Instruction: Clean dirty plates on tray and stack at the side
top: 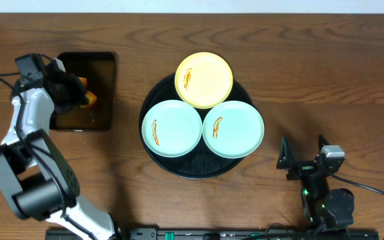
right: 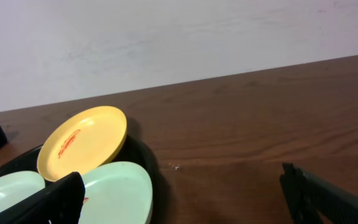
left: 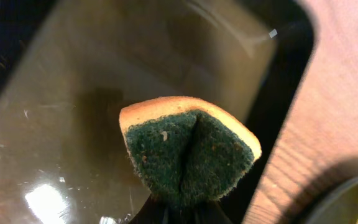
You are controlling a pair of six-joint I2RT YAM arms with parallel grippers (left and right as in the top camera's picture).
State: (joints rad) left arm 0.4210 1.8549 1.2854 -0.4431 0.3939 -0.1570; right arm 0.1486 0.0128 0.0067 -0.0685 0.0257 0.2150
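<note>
A round black tray (top: 202, 171) in the middle of the table holds three plates, each with an orange-brown smear: a pale yellow one (top: 204, 80) at the back, a mint one (top: 172, 128) front left and another mint one (top: 233, 129) front right. My left gripper (top: 79, 93) hovers over the far-left rectangular tray, shut on a sponge (left: 188, 152) that is folded with its green scouring side out and orange backing. My right gripper (top: 303, 159) stands open over bare table right of the round tray, nothing between its fingers (right: 61, 199). The yellow plate (right: 82, 149) and the nearer mint plate (right: 120, 190) show in the right wrist view.
A small rectangular black tray (top: 105, 67) with a glossy, wet-looking floor (left: 73, 93) lies at the far left. Brown wooden table (top: 325, 80) runs right of the round tray. A white wall (right: 166, 37) stands behind the table.
</note>
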